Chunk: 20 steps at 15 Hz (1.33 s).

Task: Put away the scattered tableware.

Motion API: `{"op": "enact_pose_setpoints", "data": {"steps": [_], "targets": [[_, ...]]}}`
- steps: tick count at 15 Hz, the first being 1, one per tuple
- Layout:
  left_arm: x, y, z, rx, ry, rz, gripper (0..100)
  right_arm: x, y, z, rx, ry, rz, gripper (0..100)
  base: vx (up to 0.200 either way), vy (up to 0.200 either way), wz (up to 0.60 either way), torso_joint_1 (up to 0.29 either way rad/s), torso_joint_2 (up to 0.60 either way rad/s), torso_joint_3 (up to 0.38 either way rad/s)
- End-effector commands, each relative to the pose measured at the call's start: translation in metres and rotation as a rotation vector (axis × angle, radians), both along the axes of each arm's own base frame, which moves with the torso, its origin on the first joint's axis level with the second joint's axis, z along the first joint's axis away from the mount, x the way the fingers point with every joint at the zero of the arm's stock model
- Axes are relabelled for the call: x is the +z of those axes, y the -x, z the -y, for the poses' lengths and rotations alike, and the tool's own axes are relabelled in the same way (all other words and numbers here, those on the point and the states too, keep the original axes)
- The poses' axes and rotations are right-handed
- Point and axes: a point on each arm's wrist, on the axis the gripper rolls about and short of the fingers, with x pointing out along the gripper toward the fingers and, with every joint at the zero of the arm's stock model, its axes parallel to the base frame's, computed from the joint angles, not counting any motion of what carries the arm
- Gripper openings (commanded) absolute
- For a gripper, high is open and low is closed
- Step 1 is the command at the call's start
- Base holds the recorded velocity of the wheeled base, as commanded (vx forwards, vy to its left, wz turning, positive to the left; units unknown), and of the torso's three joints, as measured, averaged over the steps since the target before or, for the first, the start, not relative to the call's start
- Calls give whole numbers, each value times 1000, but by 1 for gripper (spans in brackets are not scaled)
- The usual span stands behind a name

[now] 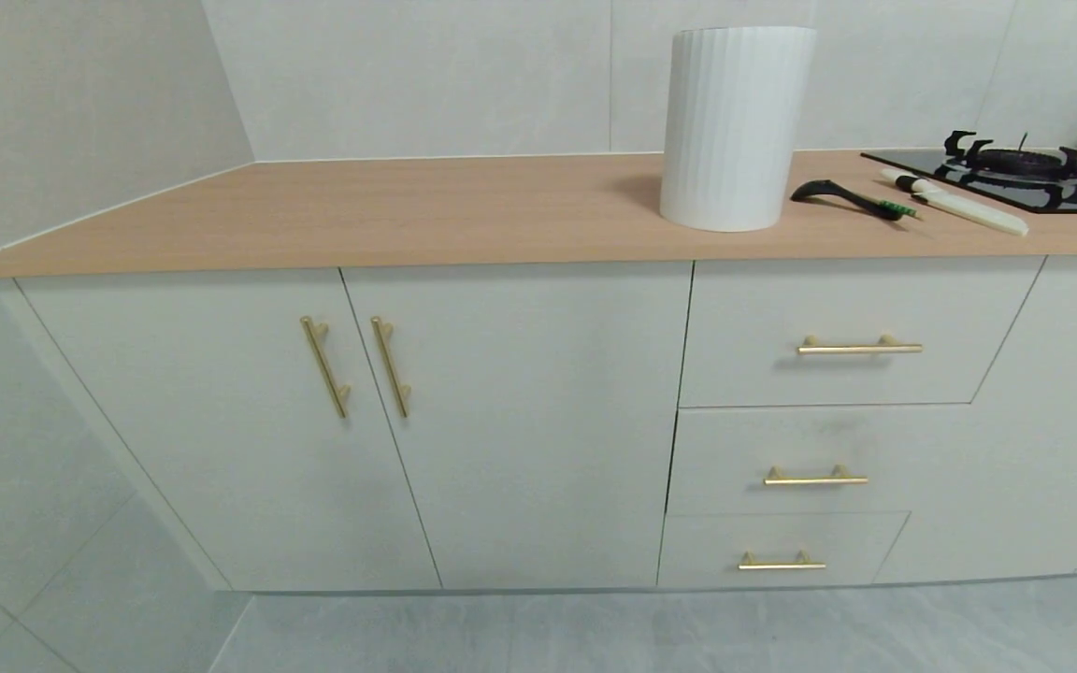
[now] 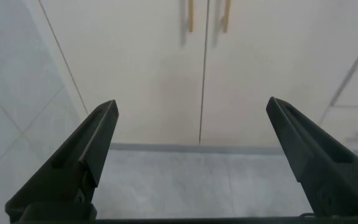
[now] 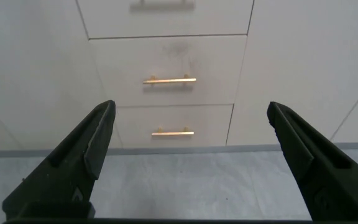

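Well, the scattered tableware lies on the wooden countertop (image 1: 408,210) beside the tall white ribbed holder (image 1: 735,131), on its side toward the hob (image 1: 1015,173). A black spoon (image 1: 842,196) is nearest the holder, and a long cream-white utensil (image 1: 954,204) lies just past it. Both look light and stiff. The smooth plastic may slip, so I would take each at mid-handle. The left gripper (image 2: 190,106) and right gripper (image 3: 191,109) hang well below the holder, before the cabinet fronts, jaws spread wide, holding nothing.
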Motion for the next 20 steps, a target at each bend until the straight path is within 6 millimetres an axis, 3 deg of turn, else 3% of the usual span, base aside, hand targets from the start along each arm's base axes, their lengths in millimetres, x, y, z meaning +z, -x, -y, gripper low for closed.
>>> {"op": "enact_pose_setpoints", "data": {"steps": [1, 3, 17, 18, 19, 20], "targets": [[0, 0, 0, 0, 1, -1, 100, 0, 0, 0, 1, 0, -2, 100, 200, 0, 0, 7, -2, 12], [0, 0, 0, 0, 1, -1, 100, 0, 0, 0, 1, 0, -1, 100, 200, 0, 0, 2, 2, 0], [0, 0, 0, 0, 13, 0, 100, 4, 1, 0, 1, 17, 13, 100, 0, 0, 0, 0, 0, 0], [0, 0, 0, 0, 13, 1, 100, 25, 6, 0, 16, 15, 68, 100, 0, 0, 0, 0, 0, 0], [0, 0, 0, 0, 13, 1, 100, 64, 0, 0, 42, 7, 34, 100, 0, 0, 0, 0, 0, 0], [0, 0, 0, 0, 13, 1, 100, 77, -7, 0, 41, 11, 2, 100, 0, 0, 0, 0, 0, 0]]}}
